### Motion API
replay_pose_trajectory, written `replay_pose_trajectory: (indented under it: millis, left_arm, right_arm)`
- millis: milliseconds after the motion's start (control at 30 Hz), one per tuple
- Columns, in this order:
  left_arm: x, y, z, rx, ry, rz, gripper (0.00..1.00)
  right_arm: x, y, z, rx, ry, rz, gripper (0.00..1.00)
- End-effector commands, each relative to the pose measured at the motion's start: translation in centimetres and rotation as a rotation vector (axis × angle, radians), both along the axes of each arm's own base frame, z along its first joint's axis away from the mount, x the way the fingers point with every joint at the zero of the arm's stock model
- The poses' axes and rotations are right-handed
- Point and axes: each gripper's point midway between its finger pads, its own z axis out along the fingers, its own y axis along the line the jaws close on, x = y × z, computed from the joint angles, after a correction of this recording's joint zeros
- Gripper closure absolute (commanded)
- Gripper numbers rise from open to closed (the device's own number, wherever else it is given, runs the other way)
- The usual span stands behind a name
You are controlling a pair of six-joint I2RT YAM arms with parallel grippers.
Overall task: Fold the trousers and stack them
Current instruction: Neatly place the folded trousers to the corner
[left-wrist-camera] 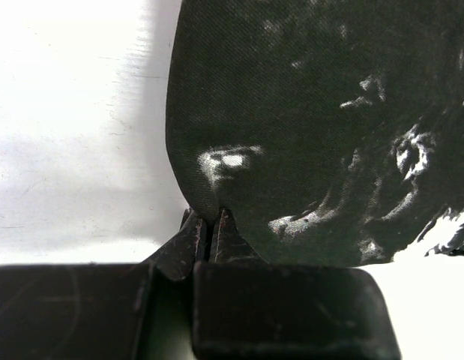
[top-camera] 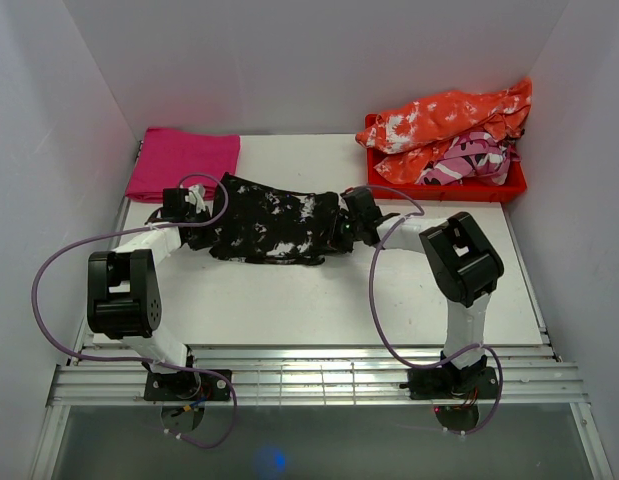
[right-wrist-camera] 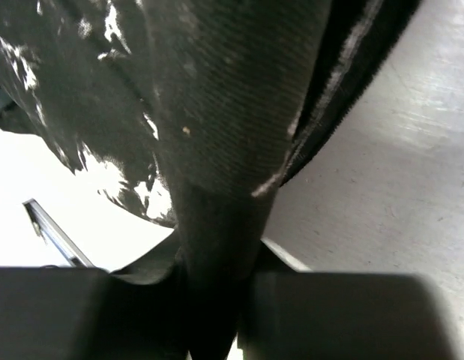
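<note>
The trousers [top-camera: 269, 222], black with white splotches, lie bunched in a short strip across the middle of the white table [top-camera: 289, 300]. My left gripper [top-camera: 199, 206] is at their left end. In the left wrist view its fingertips [left-wrist-camera: 211, 219] are pinched shut on a rounded edge of the trousers [left-wrist-camera: 314, 112]. My right gripper [top-camera: 340, 228] is at the right end. In the right wrist view a thick fold of the trousers [right-wrist-camera: 217, 90] runs down between its jaws, and the gripper [right-wrist-camera: 217, 259] is shut on it. The fabric hides the right fingertips.
A folded magenta cloth [top-camera: 184, 160] lies at the back left, just behind the left gripper. A red bin [top-camera: 489, 188] at the back right holds an orange-and-white garment [top-camera: 449, 115] and a pink patterned one [top-camera: 474, 160]. White walls enclose the table on three sides.
</note>
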Motion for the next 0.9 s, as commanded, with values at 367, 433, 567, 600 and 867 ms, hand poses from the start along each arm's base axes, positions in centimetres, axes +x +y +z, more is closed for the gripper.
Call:
replay_pose_trajectory:
  millis: [367, 433, 567, 600, 867]
  left_arm:
    - [5.2, 2.0, 11.9, 0.153, -0.353, -0.066, 1.00]
    - [5.9, 2.6, 14.0, 0.202, -0.421, -0.075, 1.00]
    - [7.3, 4.3, 18.0, 0.303, -0.549, -0.052, 1.00]
    - [7.9, 4.7, 19.2, 0.324, -0.593, -0.044, 1.00]
    - [10.9, 11.8, 24.3, 0.384, -0.773, 0.148, 1.00]
  right_arm:
    - [5.9, 2.6, 11.1, -0.024, -0.429, 0.148, 0.92]
    - [6.8, 3.1, 12.4, -0.030, -0.489, 0.148, 0.92]
    - [8.9, 4.9, 16.0, 0.012, -0.607, 0.139, 0.92]
    - [9.5, 5.8, 17.9, 0.034, -0.653, 0.140, 0.92]
    - [13.7, 11.1, 23.6, 0.094, -0.894, 0.150, 0.92]
